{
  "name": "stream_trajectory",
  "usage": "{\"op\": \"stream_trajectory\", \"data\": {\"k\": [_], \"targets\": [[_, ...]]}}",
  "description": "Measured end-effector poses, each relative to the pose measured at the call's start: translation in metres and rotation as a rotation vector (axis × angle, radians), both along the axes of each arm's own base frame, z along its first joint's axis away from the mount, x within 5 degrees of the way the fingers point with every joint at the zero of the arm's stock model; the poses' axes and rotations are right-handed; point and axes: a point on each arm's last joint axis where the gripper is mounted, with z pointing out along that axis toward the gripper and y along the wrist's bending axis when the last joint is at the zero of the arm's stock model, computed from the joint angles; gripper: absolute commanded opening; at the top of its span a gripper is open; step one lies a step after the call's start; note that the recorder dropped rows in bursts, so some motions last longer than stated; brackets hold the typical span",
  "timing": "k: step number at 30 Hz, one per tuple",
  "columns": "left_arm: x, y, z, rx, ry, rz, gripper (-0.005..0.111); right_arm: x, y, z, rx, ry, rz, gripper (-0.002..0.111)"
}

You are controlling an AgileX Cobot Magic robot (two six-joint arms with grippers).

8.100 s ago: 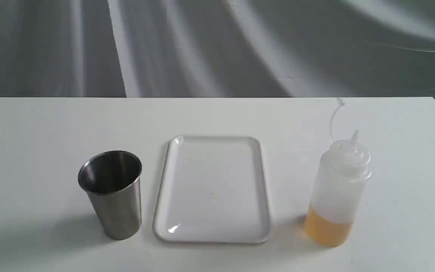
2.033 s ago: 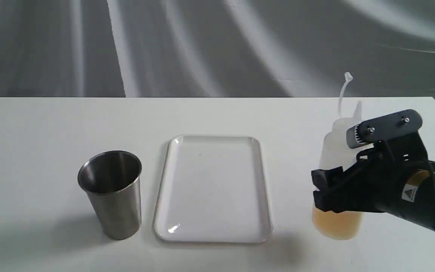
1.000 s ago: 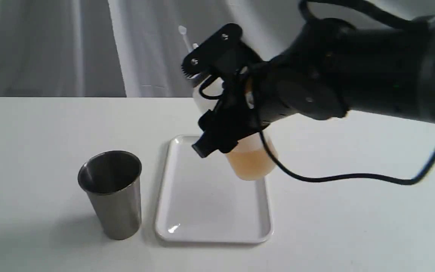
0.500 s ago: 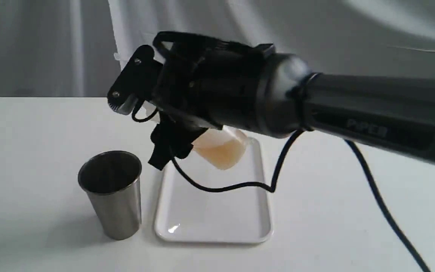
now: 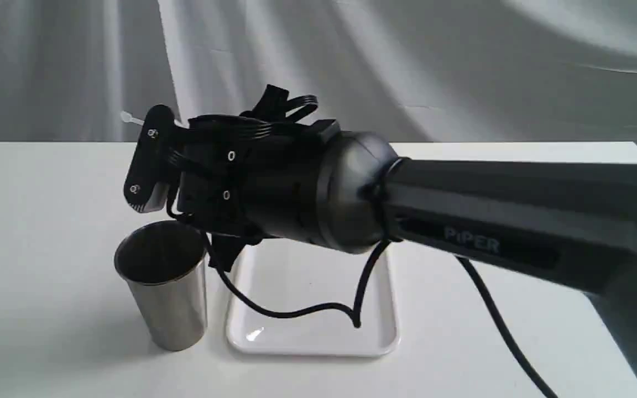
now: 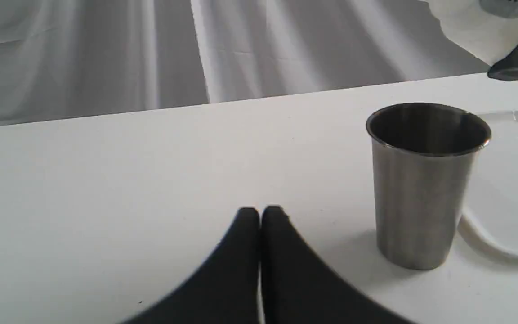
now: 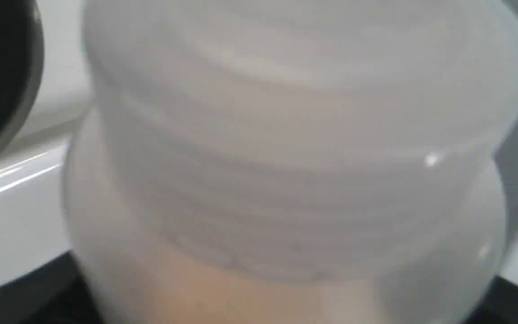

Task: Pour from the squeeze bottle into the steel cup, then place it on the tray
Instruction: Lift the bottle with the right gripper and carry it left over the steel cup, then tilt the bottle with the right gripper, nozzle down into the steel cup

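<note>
The steel cup (image 5: 163, 287) stands upright on the table, left of the white tray (image 5: 307, 334). My right gripper (image 5: 199, 221) reaches across the tray and hangs just above and to the right of the cup's rim, shut on the squeeze bottle. In the exterior view the arm hides the bottle's body; only its tethered cap tip (image 5: 126, 117) sticks out to the left. The squeeze bottle (image 7: 286, 157) fills the right wrist view, amber liquid low in it, with the cup's rim (image 7: 2, 72) beside it. My left gripper (image 6: 260, 216) is shut and empty, held above the table, left of the cup (image 6: 425, 189).
The right arm's black cable (image 5: 296, 309) droops over the tray. A grey curtain (image 5: 75, 66) hangs behind the table's far edge. White tabletop (image 5: 42, 193) lies to the left of the cup.
My right arm has carried the bottle leftward from above the tray to just over the cup and tipped it further; its body is now hidden behind the wrist. Cup and tray have not moved.
</note>
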Motion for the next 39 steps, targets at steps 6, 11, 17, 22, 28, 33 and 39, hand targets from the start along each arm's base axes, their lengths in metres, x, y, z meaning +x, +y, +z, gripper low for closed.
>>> {"op": "stream_trajectory", "data": {"k": [6,11,17,22,28,33,39], "targets": [[0.000,0.000,0.000,0.000,0.000,0.000,0.000,-0.005,0.005,0.002,-0.045,-0.022,0.018,0.000],[0.000,0.000,0.000,0.000,0.000,0.000,0.000,-0.007,0.004,0.002,-0.083,-0.025,-0.005,0.000],[0.000,0.000,0.000,0.000,0.000,0.000,0.000,-0.011,0.002,0.002,-0.115,-0.017,-0.038,0.000],[0.000,0.000,0.000,0.000,0.000,0.000,0.000,-0.015,0.006,0.002,-0.126,-0.015,-0.036,0.000],[0.000,0.000,0.000,0.000,0.000,0.000,0.000,-0.022,0.012,0.002,-0.136,-0.012,-0.029,0.000],[0.000,0.000,0.000,0.000,0.000,0.000,0.000,-0.028,0.010,-0.013,-0.182,0.017,-0.016,0.000],[0.000,0.000,0.000,0.000,0.000,0.000,0.000,-0.031,0.004,-0.025,-0.232,0.043,-0.032,0.000]]}}
